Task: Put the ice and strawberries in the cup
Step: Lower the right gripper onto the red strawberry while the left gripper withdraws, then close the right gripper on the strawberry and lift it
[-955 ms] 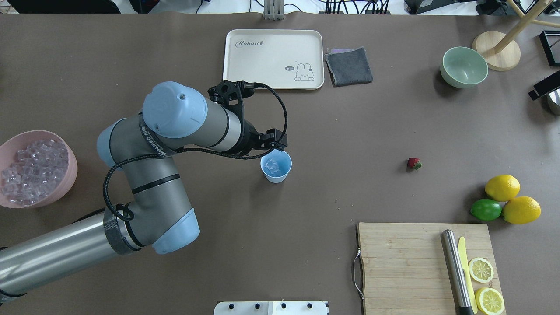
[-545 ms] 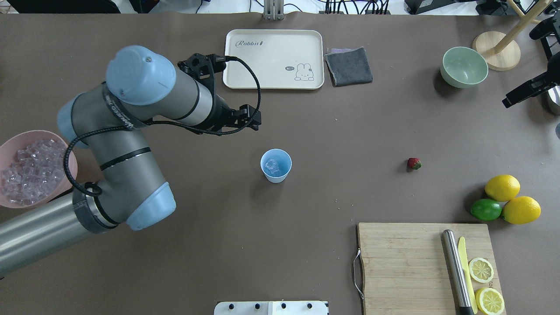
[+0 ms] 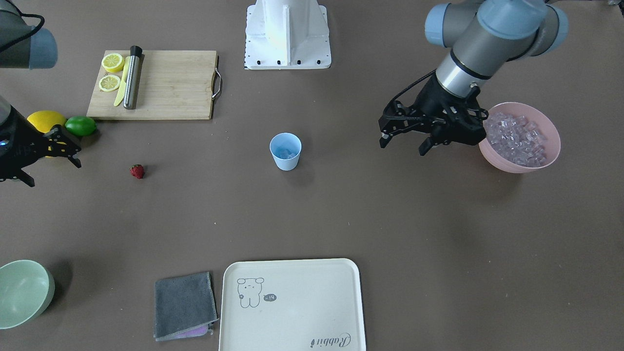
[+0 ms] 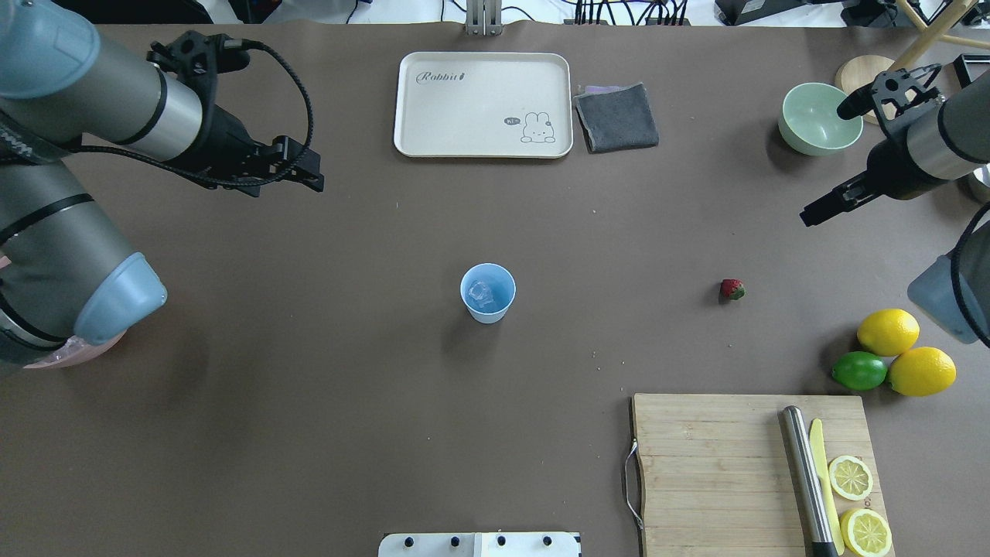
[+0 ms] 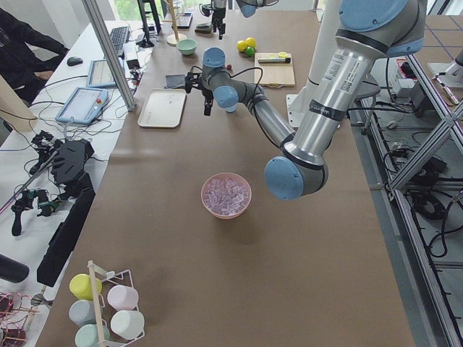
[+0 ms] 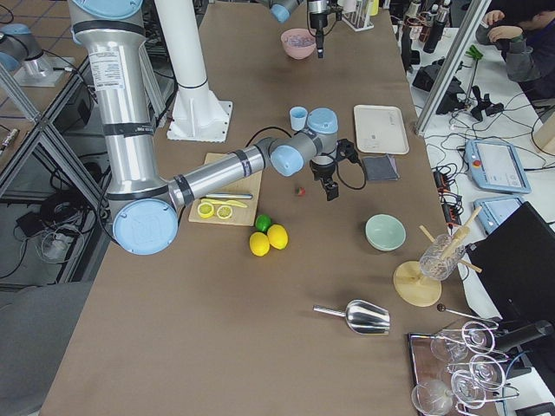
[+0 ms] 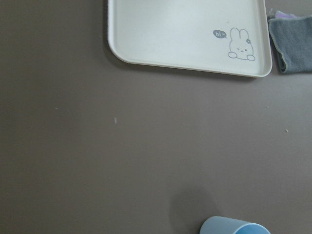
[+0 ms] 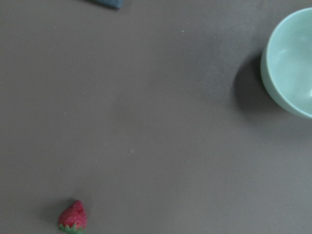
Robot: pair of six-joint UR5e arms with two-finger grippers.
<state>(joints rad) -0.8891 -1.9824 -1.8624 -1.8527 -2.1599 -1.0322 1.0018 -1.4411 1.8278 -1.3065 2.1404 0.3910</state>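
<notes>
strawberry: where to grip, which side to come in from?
Pinch the strawberry across its red body, coming straight down from above. It lies on its side on the bare table, leafy cap pointing sideways, with nothing close by.

This is a robotics lab, laid out as a test cell rather than a real kitchen. The left arm (image 4: pixel 100 100) and the right arm (image 4: pixel 947 131), grey industrial arms with blue joint caps, rise from a white pedestal (image 3: pixel 287 34) bolted to a long bench (image 4: pixel 309 371) covered in brown sheeting. Aluminium frame posts (image 5: pixel 108 54) edge the bench. Alongside runs a side table (image 5: pixel 51 130) carrying teach pendants (image 5: pixel 78 105), a keyboard (image 5: pixel 118 37), black hardware and loose cables (image 5: pixel 32 181). A person (image 5: pixel 18 47) sits at it. The kitchen items, such as the cutting board (image 4: pixel 742 464) and whole lemons (image 4: pixel 888 331), lie spaced apart on the bench like props.
</notes>
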